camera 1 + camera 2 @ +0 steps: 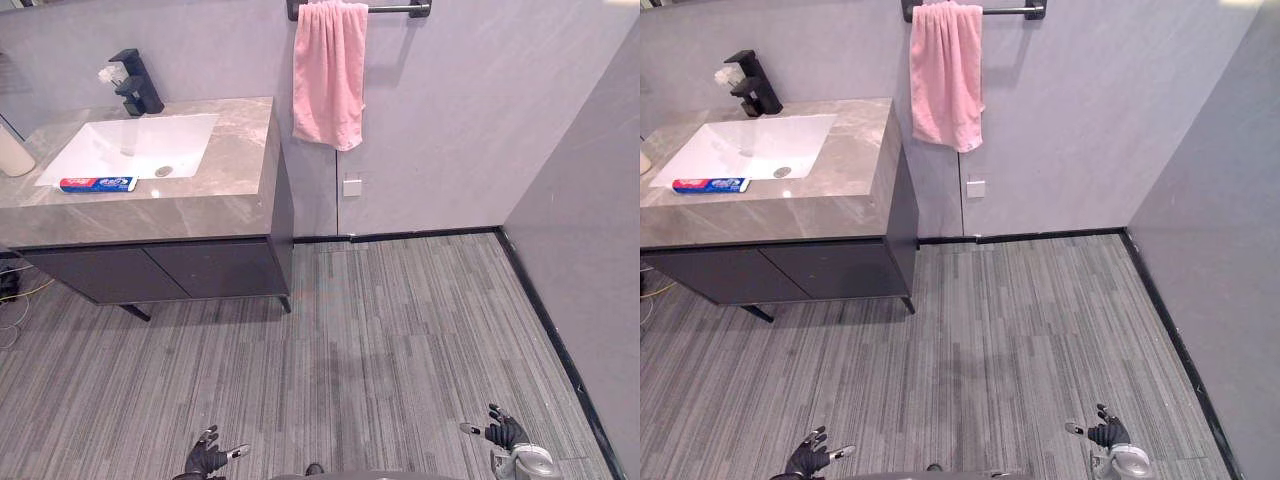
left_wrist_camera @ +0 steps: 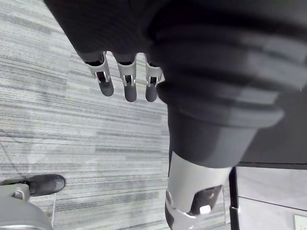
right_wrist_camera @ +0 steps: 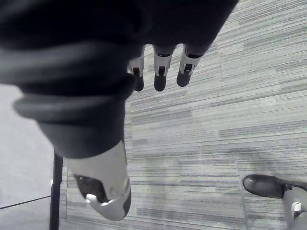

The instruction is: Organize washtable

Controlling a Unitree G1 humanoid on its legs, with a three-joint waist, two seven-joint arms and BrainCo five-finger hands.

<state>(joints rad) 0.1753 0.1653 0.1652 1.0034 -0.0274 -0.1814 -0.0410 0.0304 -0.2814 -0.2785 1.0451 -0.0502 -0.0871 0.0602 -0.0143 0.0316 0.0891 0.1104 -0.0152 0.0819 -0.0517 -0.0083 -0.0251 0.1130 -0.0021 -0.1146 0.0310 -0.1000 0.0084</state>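
Observation:
A grey stone washtable with a white sink stands at the upper left, on a dark cabinet. A blue and red toothpaste box lies on the counter in front of the sink. A black tap rises behind the basin. My left hand hangs low over the floor at the bottom, fingers straight and empty. My right hand hangs at the bottom right, fingers relaxed and holding nothing. Both are far from the washtable.
A pink towel hangs from a black rail on the wall, right of the counter. A pale round object stands at the counter's left edge. A grey wall closes the right side. Striped grey floor lies between me and the cabinet.

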